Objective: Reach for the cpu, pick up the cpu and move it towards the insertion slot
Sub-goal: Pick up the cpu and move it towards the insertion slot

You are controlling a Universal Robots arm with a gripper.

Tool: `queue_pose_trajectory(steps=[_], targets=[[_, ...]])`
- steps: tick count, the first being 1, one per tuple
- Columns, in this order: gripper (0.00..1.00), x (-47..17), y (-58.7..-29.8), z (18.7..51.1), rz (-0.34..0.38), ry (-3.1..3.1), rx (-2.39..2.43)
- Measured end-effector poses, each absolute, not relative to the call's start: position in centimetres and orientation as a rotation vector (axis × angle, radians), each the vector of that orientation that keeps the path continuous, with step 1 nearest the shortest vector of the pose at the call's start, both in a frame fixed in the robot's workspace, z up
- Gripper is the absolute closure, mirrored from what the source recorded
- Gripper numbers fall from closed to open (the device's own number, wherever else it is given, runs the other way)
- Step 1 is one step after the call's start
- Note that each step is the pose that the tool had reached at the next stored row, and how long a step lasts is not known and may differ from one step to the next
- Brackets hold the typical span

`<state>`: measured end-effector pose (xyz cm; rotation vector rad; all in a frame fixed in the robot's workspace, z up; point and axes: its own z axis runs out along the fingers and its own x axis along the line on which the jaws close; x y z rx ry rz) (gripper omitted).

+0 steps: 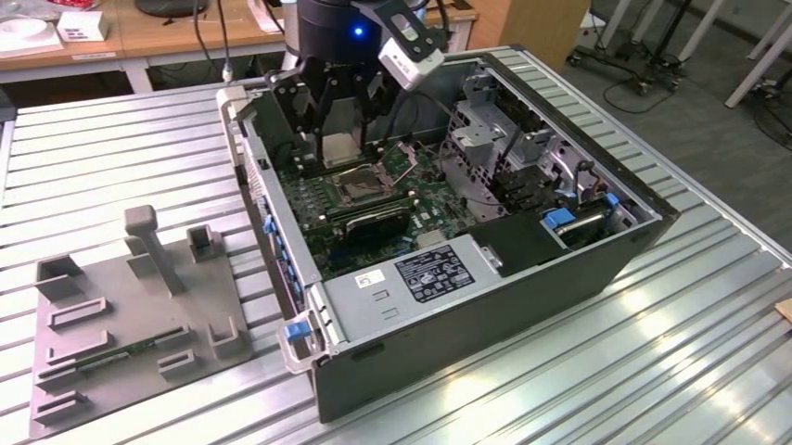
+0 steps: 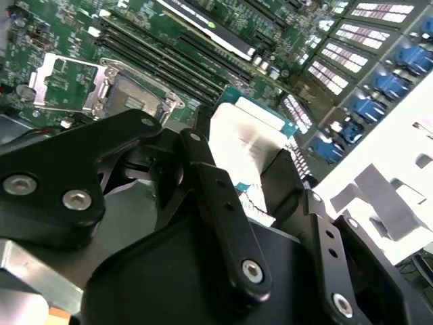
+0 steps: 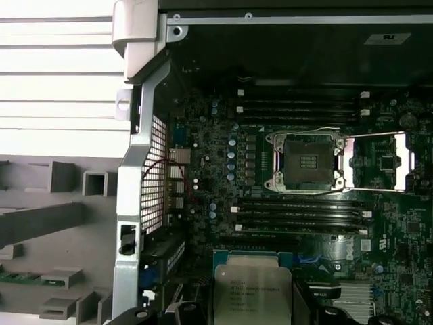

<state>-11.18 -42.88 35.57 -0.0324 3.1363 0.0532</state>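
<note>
Tool (image 1: 340, 139) is inside the open computer case (image 1: 581, 278), hanging over the motherboard (image 1: 371, 209) near the case's far end in the exterior view. It is pinching the cpu (image 1: 339, 148): the black fingers (image 2: 223, 203) clamp the chip from two opposite sides, and the pale metal top shows between them in all three views (second wrist view (image 2: 247, 145), first wrist view (image 3: 252, 292)). Cpu is clear of the board and held roughly flat, lid facing the first wrist camera.

The insertion slot (image 1: 366, 185) sits on the motherboard just in front of the tool in the exterior view, not under the chip. In the first wrist view the slot (image 3: 308, 162) has its dark centre exposed and its silvery retention frame (image 3: 379, 162) swung open to one side. Cpu and slot are near each other but apart, with long black memory slots (image 3: 301, 215) lying between them. Second wrist view also shows the slot (image 2: 132, 95) beyond the fingers, frame open.

Case sits on a ribbed metal table (image 1: 111, 158), toward its middle. A grey fixture tray (image 1: 130, 315) with upright pegs lies on the table beside the case, toward the exterior view's left. A green memory stick (image 1: 118, 352) lies in that tray.
</note>
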Motion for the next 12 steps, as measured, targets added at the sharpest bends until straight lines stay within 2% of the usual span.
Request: queue_pose_trajectory(steps=[12], targets=[[0.46, -7.8, -42.6, 35.3, 0.053, 3.136, -0.032]])
